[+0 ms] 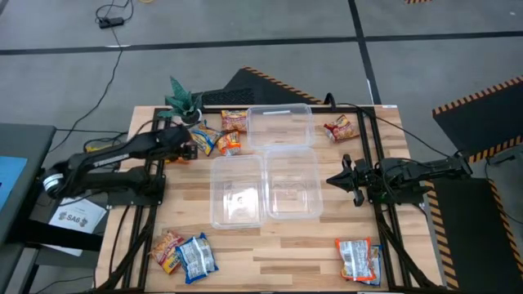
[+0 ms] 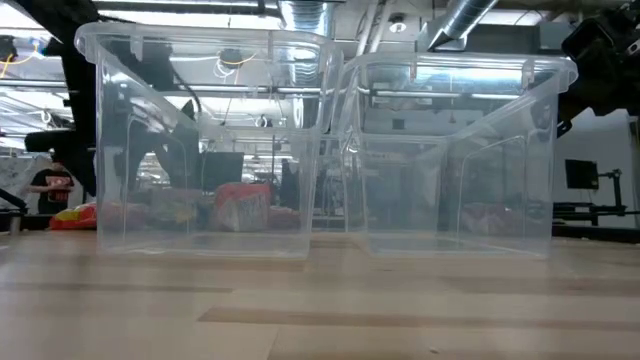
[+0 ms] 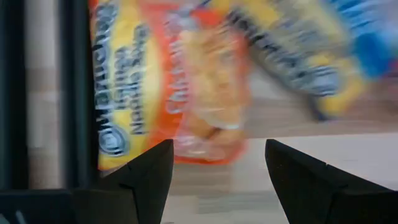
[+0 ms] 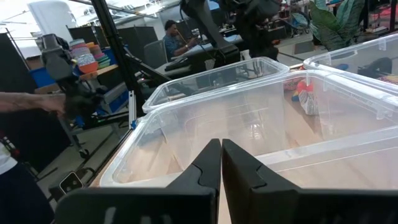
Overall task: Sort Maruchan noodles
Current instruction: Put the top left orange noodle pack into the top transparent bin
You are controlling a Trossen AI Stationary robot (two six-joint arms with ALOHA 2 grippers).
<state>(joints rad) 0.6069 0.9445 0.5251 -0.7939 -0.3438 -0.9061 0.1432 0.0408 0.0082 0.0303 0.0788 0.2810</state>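
Note:
Several Maruchan packets lie flat on the table. An orange packet (image 1: 229,144), a blue-and-yellow one (image 1: 204,139) and a red one (image 1: 234,121) lie near the far left. My left gripper (image 1: 192,149) hovers just beside them, open. In the left wrist view the orange packet (image 3: 180,93) fills the space ahead of my open fingers (image 3: 217,146), with the blue one (image 3: 323,56) beyond it. Other packets lie at the far right (image 1: 339,127), near left (image 1: 167,249) (image 1: 196,257) and near right (image 1: 359,260). My right gripper (image 1: 333,179) (image 4: 221,146) waits shut beside the right tub.
Three clear tubs stand mid-table: one at the far side (image 1: 279,126), two side by side nearer (image 1: 237,192) (image 1: 292,186). A small green plant (image 1: 184,100) stands at the far left, close to my left arm. A person shows in the room beyond (image 4: 177,37).

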